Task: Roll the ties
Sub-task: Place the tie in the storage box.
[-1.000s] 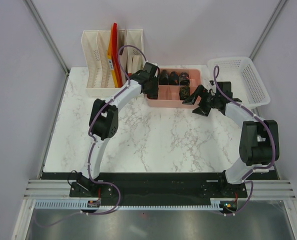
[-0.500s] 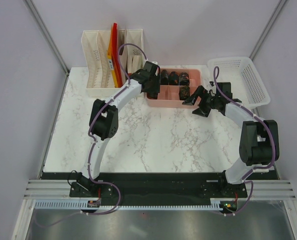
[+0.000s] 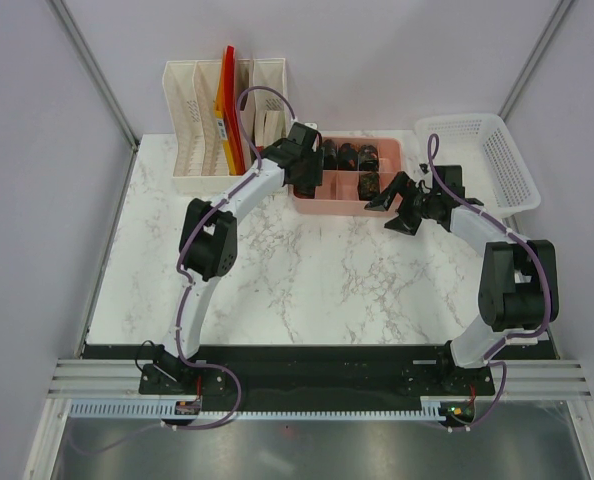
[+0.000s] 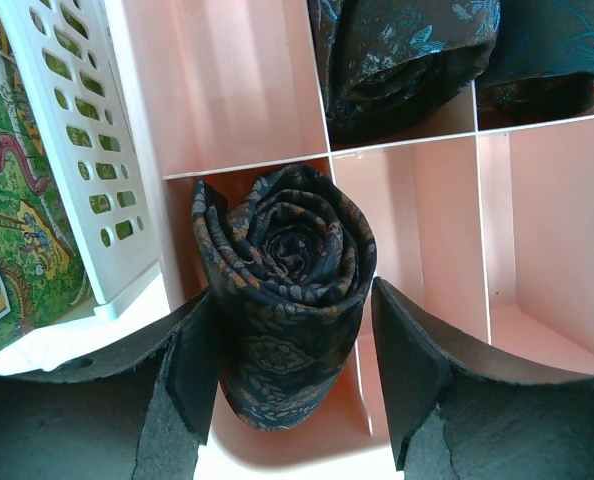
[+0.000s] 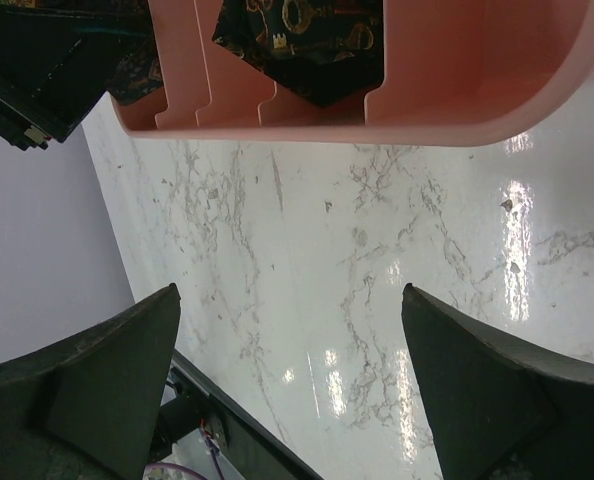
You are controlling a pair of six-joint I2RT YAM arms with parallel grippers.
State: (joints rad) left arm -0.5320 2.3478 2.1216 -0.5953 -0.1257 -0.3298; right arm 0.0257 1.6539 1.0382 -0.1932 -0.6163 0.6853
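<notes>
Spiralling tightly, the dark patterned tie [image 4: 282,290] stands rolled.

Top edge cuts off two rolled ties [image 4: 402,55].

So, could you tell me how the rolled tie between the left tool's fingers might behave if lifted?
The rolled tie is soft fabric in a fairly tight spiral, so it probably squashes under a firm grip. Its outer layers gape at the left, so it may unwind when lifted. The walls of the pink tray likely stop it rolling.

Rolled tie [image 4: 282,290] sits in tray [image 4: 227,90] compartment
</notes>
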